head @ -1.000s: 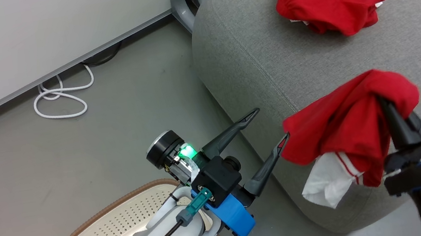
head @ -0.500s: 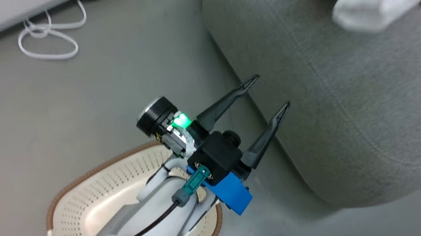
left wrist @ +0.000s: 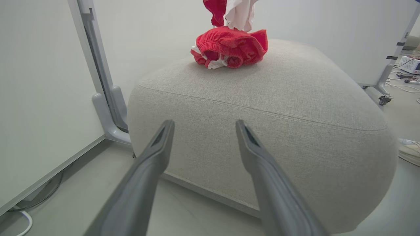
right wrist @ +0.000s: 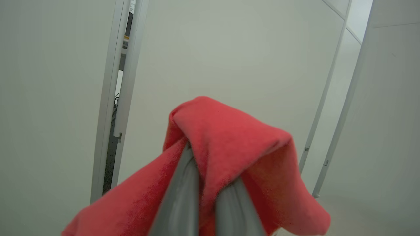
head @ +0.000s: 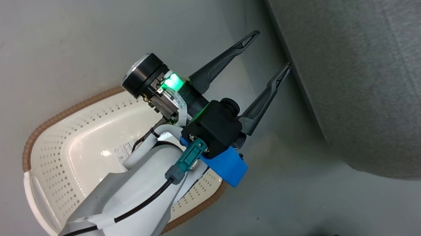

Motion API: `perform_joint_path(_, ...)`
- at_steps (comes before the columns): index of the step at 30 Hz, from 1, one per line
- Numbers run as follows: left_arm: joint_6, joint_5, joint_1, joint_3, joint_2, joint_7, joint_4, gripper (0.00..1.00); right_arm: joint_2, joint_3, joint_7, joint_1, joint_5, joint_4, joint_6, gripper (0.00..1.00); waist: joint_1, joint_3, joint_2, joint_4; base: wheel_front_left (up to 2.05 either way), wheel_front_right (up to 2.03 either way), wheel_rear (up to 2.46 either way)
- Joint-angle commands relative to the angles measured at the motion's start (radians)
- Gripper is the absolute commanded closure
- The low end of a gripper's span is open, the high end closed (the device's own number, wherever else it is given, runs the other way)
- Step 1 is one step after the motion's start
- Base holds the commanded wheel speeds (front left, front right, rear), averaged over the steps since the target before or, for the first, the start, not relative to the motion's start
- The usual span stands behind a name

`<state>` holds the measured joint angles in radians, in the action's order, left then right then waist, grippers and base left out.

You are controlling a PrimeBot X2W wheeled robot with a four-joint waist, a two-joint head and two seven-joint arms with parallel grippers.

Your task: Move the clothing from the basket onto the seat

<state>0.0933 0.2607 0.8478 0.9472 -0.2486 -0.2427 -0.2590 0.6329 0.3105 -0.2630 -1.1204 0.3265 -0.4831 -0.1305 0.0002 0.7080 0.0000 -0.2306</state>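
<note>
as the basket (head: 52, 160) on the floor looks bare inside wherever the arm does not hide it, with just a printed label on its bottom, the final carry seems to be in hand. in the head view, the left pincer (head: 272, 50) hangs spread and holding nothing above the floor, between the basket's brown rim and the side of the grey seat (head: 372, 46).

from the left wrist, one red garment (left wrist: 229, 47) lies bunched on top of the seat, white trim showing in its folds. a second red garment (left wrist: 216, 9) with a white lining hangs right above it from the frame's top edge; whether the two touch i cannot tell.

from the right wrist, the right pincer (right wrist: 210, 178) is pressed together on red cloth, which drapes over both fingers like a soft, limp hood. my guess is that the next move calls for lowering it until the fabric rests on the cushion, then parting the fingers and pulling clear without dragging cloth along.
</note>
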Motion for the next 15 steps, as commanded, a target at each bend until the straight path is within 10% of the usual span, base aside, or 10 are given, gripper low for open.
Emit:
perform_joint_path(1, -0.002, -0.008, 0.022, -0.005, -0.008, -0.005, 0.001, 0.0, -0.018, -0.011, -0.003, 0.006, 0.007, -0.056, 0.0, 1.0, -0.0002, 0.056, 0.0, 0.021, 0.0, 0.0, 0.0)
perform_joint_path(15, -0.008, -0.005, 0.026, 0.002, 0.007, -0.017, -0.018, 0.0, -0.184, 0.021, -0.003, 0.24, 0.012, -0.201, 0.0, 1.0, -0.0002, 0.045, 0.0, 0.047, 0.0, 0.0, 0.0)
